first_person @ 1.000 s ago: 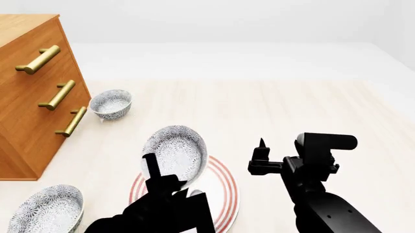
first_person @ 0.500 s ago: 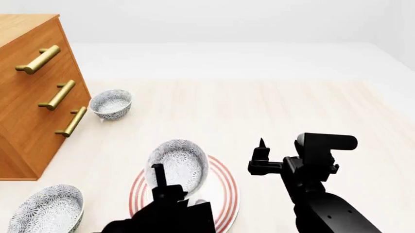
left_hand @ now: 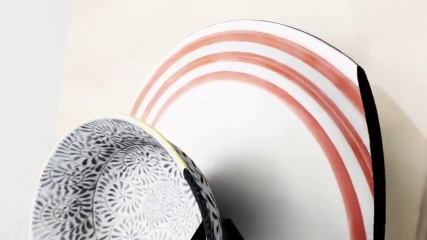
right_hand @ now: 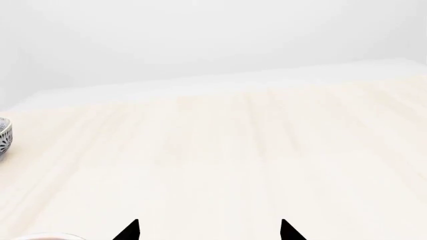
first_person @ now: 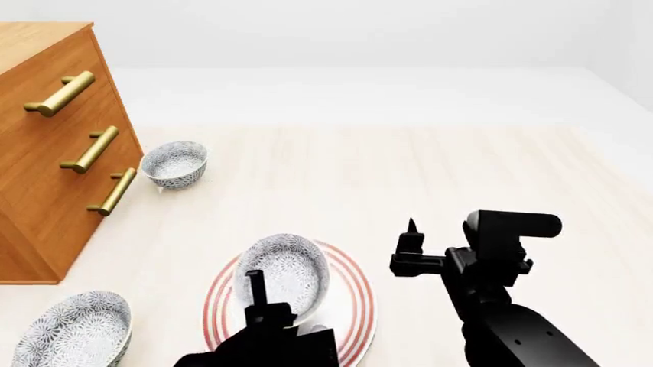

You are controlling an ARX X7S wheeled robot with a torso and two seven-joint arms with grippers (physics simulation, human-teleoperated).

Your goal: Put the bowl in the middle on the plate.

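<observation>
Bowl (first_person: 283,275) gripped by left jaws over the plate (first_person: 352,302)

We note a wooden chest of drawers (first_person: 46,145) at far left with 3 brass handles (first_person: 90,151). 2 patterned spare bowls sit nearby: 1 (first_person: 174,164) beside it, 1 (first_person: 73,330) nearer.

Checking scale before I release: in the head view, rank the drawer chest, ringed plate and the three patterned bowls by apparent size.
1. Wooden drawer chest.
2. Red-ringed white plate.
3. Near-left floral bowl and held floral bowl: alike.
4. Far floral bowl: smallest, probably only from distance.
</observation>
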